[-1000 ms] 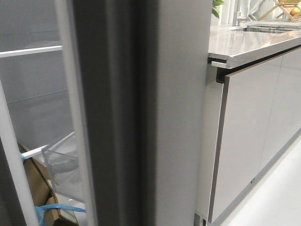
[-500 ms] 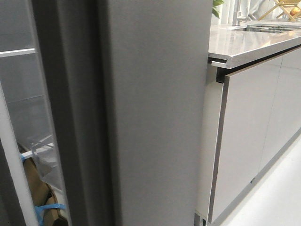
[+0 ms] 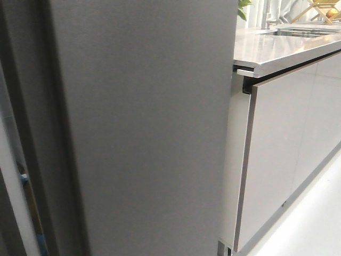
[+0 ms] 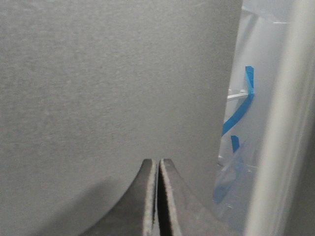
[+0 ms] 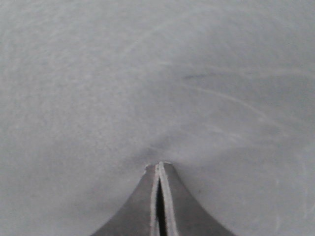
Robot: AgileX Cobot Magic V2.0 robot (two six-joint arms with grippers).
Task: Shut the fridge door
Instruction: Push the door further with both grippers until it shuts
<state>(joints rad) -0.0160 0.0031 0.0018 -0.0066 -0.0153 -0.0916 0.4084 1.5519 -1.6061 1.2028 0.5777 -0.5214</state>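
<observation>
The fridge door (image 3: pixel 144 128) is a matte dark grey slab that fills most of the front view, with its edge at the left. Only a thin strip of the fridge interior (image 3: pixel 10 176) shows beside it. In the left wrist view my left gripper (image 4: pixel 158 161) is shut with nothing in it, its tips close against the door's grey face (image 4: pixel 108 83). In the right wrist view my right gripper (image 5: pixel 159 164) is also shut and empty, its tips touching the grey door face (image 5: pixel 157 78). Neither gripper shows in the front view.
Glossy light-grey cabinet fronts (image 3: pixel 282 144) stand right of the fridge under a pale countertop (image 3: pixel 287 48) with a sink. Inside the fridge, clear plastic with blue tape (image 4: pixel 241 113) shows past the door's edge. The pale floor (image 3: pixel 314 224) lies at the lower right.
The fridge door has swung toward the fridge. The gap onto the interior, with its shelf and clear bin, has shrunk from wide to a thin strip at the left.
</observation>
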